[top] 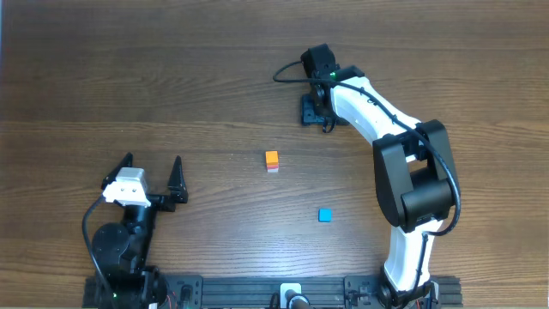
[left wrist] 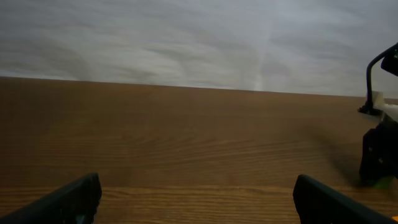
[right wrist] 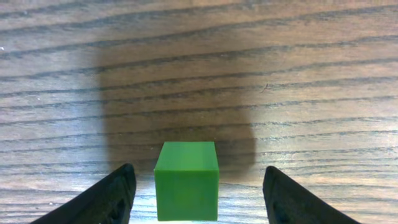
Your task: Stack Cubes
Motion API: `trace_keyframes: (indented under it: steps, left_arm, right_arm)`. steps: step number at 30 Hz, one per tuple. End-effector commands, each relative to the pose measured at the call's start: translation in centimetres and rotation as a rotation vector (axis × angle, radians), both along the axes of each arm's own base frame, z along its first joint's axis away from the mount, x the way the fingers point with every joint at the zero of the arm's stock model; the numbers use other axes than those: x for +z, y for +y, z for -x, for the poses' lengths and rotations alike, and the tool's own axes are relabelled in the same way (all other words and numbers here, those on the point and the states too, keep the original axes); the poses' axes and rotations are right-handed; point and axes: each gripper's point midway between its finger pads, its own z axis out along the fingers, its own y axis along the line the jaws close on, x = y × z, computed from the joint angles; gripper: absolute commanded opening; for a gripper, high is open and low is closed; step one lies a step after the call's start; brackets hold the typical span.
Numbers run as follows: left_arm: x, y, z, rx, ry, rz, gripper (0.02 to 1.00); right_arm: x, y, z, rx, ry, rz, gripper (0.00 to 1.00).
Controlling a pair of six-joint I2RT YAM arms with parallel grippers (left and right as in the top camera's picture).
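A green cube [right wrist: 186, 180] rests on the wood between the spread fingers of my right gripper [right wrist: 196, 196], which is open around it without touching. From above, the right gripper [top: 318, 110] sits far up the table, right of centre. An orange cube [top: 272, 158] stands on a pinkish cube [top: 272, 168] near the middle. A blue cube [top: 324, 215] lies alone closer to the arm bases. My left gripper [top: 153, 176] hangs open over bare wood at the near left, its fingers [left wrist: 74, 198] wide apart with nothing between them.
The wooden table [top: 129, 77] stretches bare across the far left and far right. The right arm's white links [top: 377, 120] run from its base up the right side. The left wrist view catches the right arm [left wrist: 380, 149] at its edge.
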Motion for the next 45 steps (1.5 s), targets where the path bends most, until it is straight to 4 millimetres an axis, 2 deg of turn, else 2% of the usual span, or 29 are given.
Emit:
trace_keyframes:
  steps: [1, 9, 16, 26, 29, 35, 38, 41, 45]
  left_arm:
    - [-0.1, -0.1, 0.0, -0.003, -0.001, -0.014, 1.000]
    - [-0.1, -0.1, 0.0, -0.003, -0.001, -0.014, 1.000]
    - [-0.1, -0.1, 0.0, -0.003, -0.001, -0.014, 1.000]
    - [-0.1, -0.1, 0.0, -0.003, -0.001, -0.014, 1.000]
    - [-0.1, -0.1, 0.0, -0.003, -0.001, -0.014, 1.000]
    - [-0.1, -0.1, 0.0, -0.003, -0.001, -0.014, 1.000]
    - [-0.1, -0.1, 0.0, -0.003, -0.001, -0.014, 1.000]
    - [-0.1, -0.1, 0.0, -0.003, -0.001, -0.014, 1.000]
    - [-0.1, -0.1, 0.0, -0.003, -0.001, -0.014, 1.000]
  right_arm:
    - [-0.6, 0.2, -0.3, 0.008, 0.002, 0.018, 0.619]
    - [-0.6, 0.4, -0.5, 0.008, -0.006, 0.014, 0.463]
    - [-0.6, 0.4, -0.7, 0.008, -0.011, 0.013, 0.264]
    - [0.0, 1.1, -0.5, 0.009, -0.011, -0.002, 0.178]
    - [1.7, 1.9, 0.3, 0.019, -0.012, -0.006, 0.172]
    - [8.2, 4.4, 3.4, 0.063, -0.061, -0.040, 0.167]
    - [11.8, 6.5, 6.3, 0.090, -0.087, -0.071, 0.169]
    - [14.2, 8.4, 9.4, 0.106, -0.098, -0.099, 0.167]
    - [15.5, 10.5, 12.7, 0.117, -0.088, -0.123, 0.163]
